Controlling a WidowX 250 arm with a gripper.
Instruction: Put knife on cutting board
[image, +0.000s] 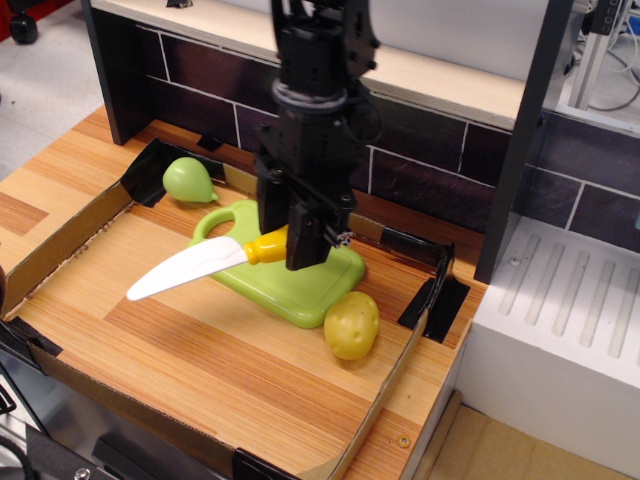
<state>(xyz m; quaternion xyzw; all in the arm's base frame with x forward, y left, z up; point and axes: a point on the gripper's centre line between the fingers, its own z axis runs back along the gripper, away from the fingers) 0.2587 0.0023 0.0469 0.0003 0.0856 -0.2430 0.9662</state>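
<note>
Pincer: the black pincer (303, 252) hangs over the middle of the cutting board, fingers pointing down, clamped on the yellow handle of the knife.

Knife: the knife (205, 265) is held nearly level, its white blade reaching out to the left and slightly down, past the board's edge and over the bare wood. Only the handle end lies above the board. Whether any part of the knife touches the board cannot be told from this view (the arm hides the spot under the handle).

Cutting board: the light-green cutting board (310, 290) lies flat on the desk, set at a slant, its loop handle at the far-left end near the pear. Much of its middle is covered by the arm.

Pear: a green pear (188, 180) sits in the back-left corner of the tray, just beyond the board's loop handle.

Potato: a yellow dimpled potato-like toy (352, 325) rests just beside the board's near-right corner, close to touching it.

Tray: a low cardboard wall (62, 240) (taped at its corners with black tape) fences in the wooden working area holding all these things.

Desk: the wooden desk (230, 365) runs under the tray, with a dark tiled wall (440, 150) behind it.

Right side: a white ridged block (560, 300) stands well apart from the board, outside the cardboard wall.
</note>
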